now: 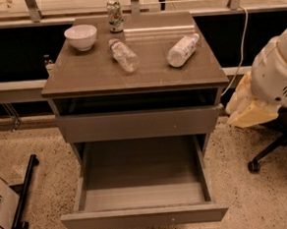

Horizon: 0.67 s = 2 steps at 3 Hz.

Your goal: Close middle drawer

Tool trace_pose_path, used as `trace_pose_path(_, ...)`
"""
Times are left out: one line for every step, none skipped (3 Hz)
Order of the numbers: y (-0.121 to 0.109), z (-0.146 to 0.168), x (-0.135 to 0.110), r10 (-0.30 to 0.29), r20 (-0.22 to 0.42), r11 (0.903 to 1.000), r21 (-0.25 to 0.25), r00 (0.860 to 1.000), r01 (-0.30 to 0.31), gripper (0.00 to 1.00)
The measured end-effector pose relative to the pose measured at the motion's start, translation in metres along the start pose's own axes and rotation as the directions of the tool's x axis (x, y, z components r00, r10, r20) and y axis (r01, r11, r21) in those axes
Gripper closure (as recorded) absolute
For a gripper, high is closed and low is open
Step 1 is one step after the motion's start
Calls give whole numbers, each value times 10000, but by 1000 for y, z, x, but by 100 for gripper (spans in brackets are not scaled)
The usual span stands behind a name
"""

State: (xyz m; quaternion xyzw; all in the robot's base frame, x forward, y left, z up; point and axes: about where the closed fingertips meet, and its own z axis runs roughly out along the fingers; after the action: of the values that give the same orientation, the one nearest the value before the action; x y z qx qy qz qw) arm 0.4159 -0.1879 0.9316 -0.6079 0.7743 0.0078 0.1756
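The middle drawer (143, 180) is pulled far out at the bottom of the grey-brown cabinet. Its deep plain box is empty, and its low front panel (141, 218) carries a tiny pale dot. Above it sits a taller flat front panel (139, 124) of the same colour, nearly flush with the cabinet. My white arm (278, 72) comes in from the right edge. My gripper (244, 110) is the cream part at its lower end, just right of the cabinet at the height of the taller panel, apart from the drawer.
On the cabinet top (91, 71) are a white bowl (81, 36), a can (115, 16), a clear bottle lying down (124, 55) and a white bottle lying down (182, 50). An office chair base (269, 154) stands at the right; a black bar (24, 191) and a box (0, 210) lie on the floor at the left.
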Motion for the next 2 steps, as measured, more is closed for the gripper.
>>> trace_pose_path(39, 60, -1, 499, 205, 9972, -561, 9985, -487, 97)
trace_pose_path(58, 116, 6, 930, 398, 9914, -965, 9949, -888, 100)
